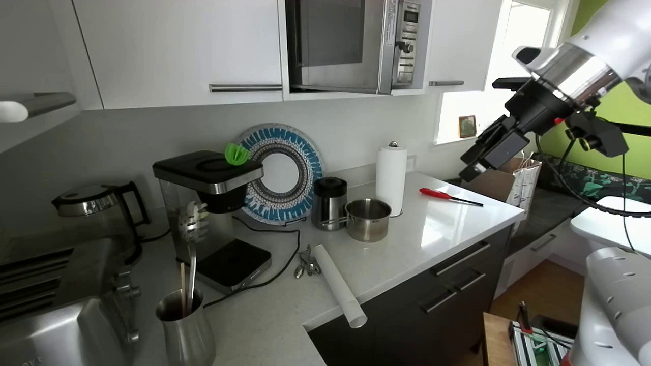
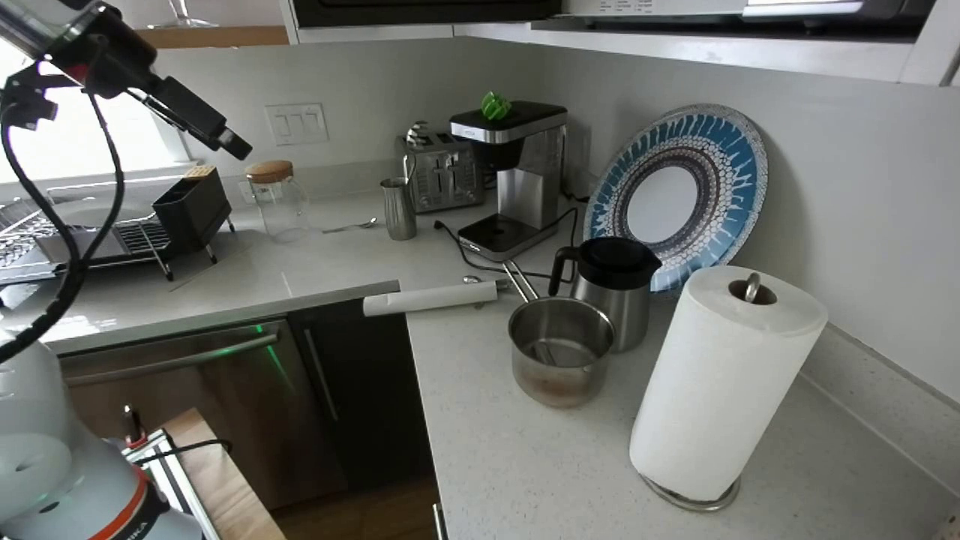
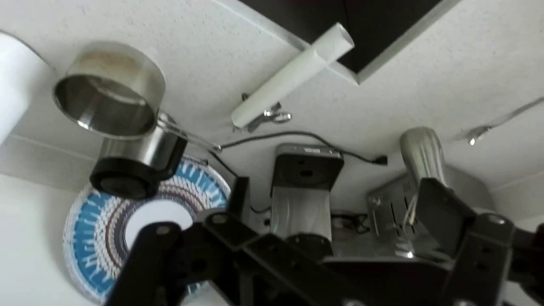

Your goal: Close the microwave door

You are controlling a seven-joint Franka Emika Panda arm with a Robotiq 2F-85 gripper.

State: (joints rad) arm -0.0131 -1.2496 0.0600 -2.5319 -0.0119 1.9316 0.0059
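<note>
The microwave point(image 1: 408, 46) is set among the white cabinets at the top of an exterior view, its control panel at the right. The microwave door point(image 1: 333, 33), dark window in a silver frame, stands ajar with its right edge out from the body. In an exterior view only the microwave's lower edge point(image 2: 652, 7) shows, beside a dark panel point(image 2: 427, 11) that looks like the door's inner side. My gripper point(image 1: 478, 168) is in the air, below and to the right of the door, apart from it. It also shows in an exterior view point(image 2: 232, 142). In the wrist view the fingers point(image 3: 335, 199) are wide apart and empty; the microwave is out of view.
On the counter stand a paper towel roll point(image 1: 391, 178), a steel pot point(image 1: 368, 226), a carafe point(image 1: 329, 203), a round blue plate point(image 1: 282, 213) and a black coffee machine point(image 1: 208, 170). A red screwdriver point(image 1: 435, 193) and a paper tube point(image 1: 338, 284) lie there.
</note>
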